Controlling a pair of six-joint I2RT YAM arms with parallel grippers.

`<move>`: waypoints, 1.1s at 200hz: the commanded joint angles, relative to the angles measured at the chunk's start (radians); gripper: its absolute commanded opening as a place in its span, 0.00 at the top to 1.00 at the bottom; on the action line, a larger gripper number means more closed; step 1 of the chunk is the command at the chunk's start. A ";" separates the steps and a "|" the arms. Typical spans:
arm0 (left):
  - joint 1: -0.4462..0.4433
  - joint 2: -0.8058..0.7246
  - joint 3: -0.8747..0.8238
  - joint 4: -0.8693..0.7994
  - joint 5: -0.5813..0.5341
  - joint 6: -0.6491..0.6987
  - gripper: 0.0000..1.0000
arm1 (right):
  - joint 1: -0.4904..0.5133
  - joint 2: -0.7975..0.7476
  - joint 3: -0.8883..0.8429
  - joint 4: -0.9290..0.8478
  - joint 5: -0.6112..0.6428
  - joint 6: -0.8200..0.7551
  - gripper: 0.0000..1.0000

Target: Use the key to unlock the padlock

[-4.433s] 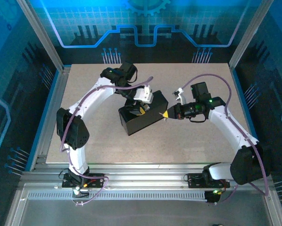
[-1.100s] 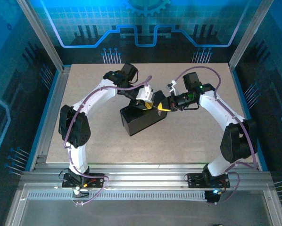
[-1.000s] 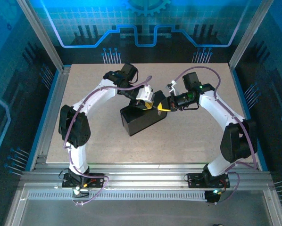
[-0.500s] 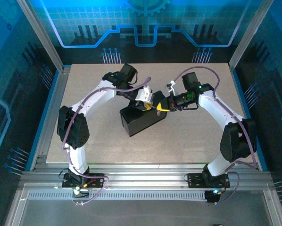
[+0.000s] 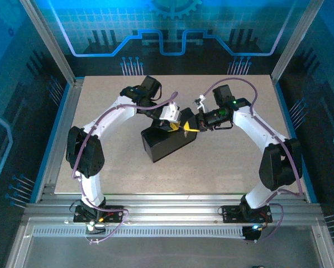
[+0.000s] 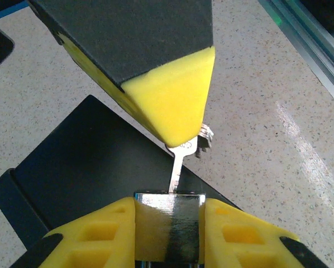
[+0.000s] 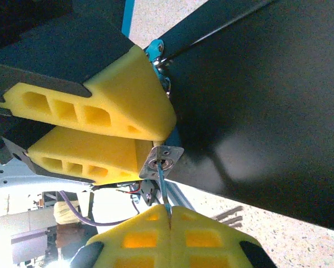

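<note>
In the left wrist view my left gripper (image 6: 168, 219) is shut on the padlock (image 6: 172, 226), a small silvery block squeezed between the two yellow pads. The key (image 6: 179, 165) is a thin metal blade, and its tip sits in the padlock's keyhole. The bow of the key is pinched in my right gripper (image 7: 170, 222), which is shut on it. In the right wrist view the key (image 7: 163, 190) runs from my pads up into the round keyhole of the padlock (image 7: 163, 161). Both grippers, left (image 5: 174, 124) and right (image 5: 190, 127), meet above the dark box.
A dark rectangular box (image 5: 164, 144) lies on the speckled table (image 5: 223, 167) right under the two grippers; its lid (image 6: 89, 151) spreads out below the padlock. Metal frame rails (image 5: 61, 134) border the table.
Since the earliest frame my right gripper has moved left from beside the box to meet the left gripper. Over the last second both grippers have stayed almost still.
</note>
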 commanded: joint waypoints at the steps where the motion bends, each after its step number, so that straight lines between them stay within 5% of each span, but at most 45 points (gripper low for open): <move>1: 0.002 -0.054 0.005 0.024 0.065 0.002 0.82 | 0.013 0.010 0.032 -0.005 -0.022 -0.003 1.00; 220: -0.037 -0.072 -0.042 0.092 0.073 0.007 0.83 | 0.042 0.056 0.044 0.080 -0.089 0.187 1.00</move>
